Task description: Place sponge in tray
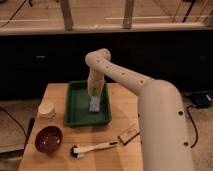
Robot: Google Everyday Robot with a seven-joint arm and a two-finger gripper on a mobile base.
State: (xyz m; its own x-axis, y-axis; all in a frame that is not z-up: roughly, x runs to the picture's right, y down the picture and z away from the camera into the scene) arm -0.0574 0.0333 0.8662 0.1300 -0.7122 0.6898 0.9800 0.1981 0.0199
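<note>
From where I sit, the arm rises from the counter's (122, 106) near right corner, runs up and left to a bent joint above the far edge, then drops straight down into the green tray (74, 111), which lies mid-counter toward the far edge. The pincer (94, 93) points downward inside the tray, directly over the grey sponge (94, 105), which sits on the tray floor right of centre. I cannot tell whether the pincer is clenched or released. A white cup (46, 109) stands by the left edge and a dark bowl (48, 138) by the near left corner
</note>
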